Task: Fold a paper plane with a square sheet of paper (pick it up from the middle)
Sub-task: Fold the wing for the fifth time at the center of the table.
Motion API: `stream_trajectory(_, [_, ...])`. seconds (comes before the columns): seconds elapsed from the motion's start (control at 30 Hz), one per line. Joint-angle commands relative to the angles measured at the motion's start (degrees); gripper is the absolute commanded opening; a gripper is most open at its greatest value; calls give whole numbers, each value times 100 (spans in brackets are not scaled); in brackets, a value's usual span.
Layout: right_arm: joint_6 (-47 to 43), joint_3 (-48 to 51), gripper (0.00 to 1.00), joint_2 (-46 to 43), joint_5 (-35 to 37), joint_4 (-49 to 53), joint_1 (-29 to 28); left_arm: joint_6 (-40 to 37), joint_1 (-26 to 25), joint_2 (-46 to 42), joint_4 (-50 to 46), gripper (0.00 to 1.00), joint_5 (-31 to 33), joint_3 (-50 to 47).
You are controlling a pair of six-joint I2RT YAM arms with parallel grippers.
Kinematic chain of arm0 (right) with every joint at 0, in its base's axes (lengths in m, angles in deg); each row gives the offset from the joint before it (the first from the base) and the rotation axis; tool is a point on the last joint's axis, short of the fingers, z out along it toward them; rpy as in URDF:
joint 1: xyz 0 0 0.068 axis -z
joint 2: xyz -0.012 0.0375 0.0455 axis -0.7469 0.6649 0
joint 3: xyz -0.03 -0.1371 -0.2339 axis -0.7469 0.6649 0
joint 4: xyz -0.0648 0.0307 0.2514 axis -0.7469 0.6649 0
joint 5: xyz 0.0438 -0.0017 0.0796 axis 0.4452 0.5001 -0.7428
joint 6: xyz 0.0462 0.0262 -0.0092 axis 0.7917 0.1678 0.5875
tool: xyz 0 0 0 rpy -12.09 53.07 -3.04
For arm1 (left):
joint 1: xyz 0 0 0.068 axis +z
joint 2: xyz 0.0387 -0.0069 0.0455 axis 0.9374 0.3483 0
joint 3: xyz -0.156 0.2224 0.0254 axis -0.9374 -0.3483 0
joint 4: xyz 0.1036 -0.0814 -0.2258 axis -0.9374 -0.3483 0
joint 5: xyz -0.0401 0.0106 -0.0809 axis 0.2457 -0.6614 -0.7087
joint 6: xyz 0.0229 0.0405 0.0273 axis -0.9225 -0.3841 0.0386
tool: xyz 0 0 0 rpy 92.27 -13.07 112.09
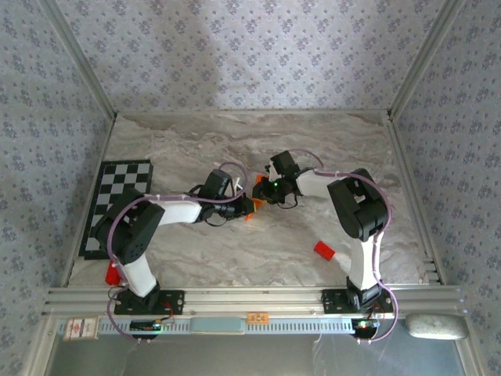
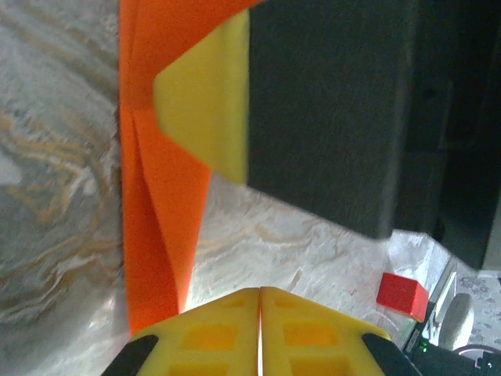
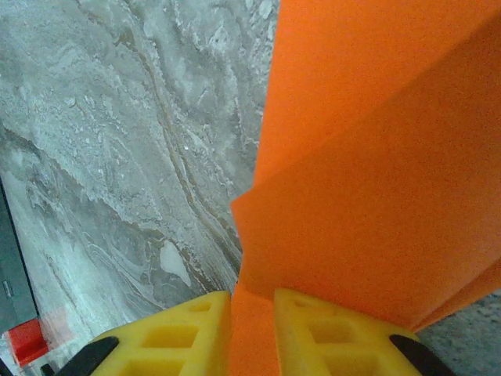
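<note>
The square sheet of paper [image 3: 376,157], folded into orange layers, lies between both arms on the middle of the desk [image 1: 235,251]. The left gripper [image 2: 260,329] is clenched, the paper beside its fingers (contact unclear). The right gripper [image 3: 252,329] is part open at a paper edge. Pulling apart could tear or uncrease it; the red block [image 1: 324,251] lies clear

The orange paper [image 3: 376,157] looks thin, matt and smooth, with sharp creases. The counter [image 3: 117,157] has a veined, marble-like finish with a faint sheen. The gripper fingers [image 2: 313,337] are yellow moulded plastic, slightly glossy. The red block [image 2: 402,295] looks smooth and matt.
</note>
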Motion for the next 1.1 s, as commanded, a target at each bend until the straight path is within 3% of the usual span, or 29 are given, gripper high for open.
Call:
stream_trajectory(0.0, [44, -49, 24, 263, 345, 569, -39, 58, -32, 215, 206, 8, -108, 285])
stream_trajectory(1.07, [12, -216, 22, 387, 568, 1164, -50, -147, -73, 526, -725, 1, 482, 327])
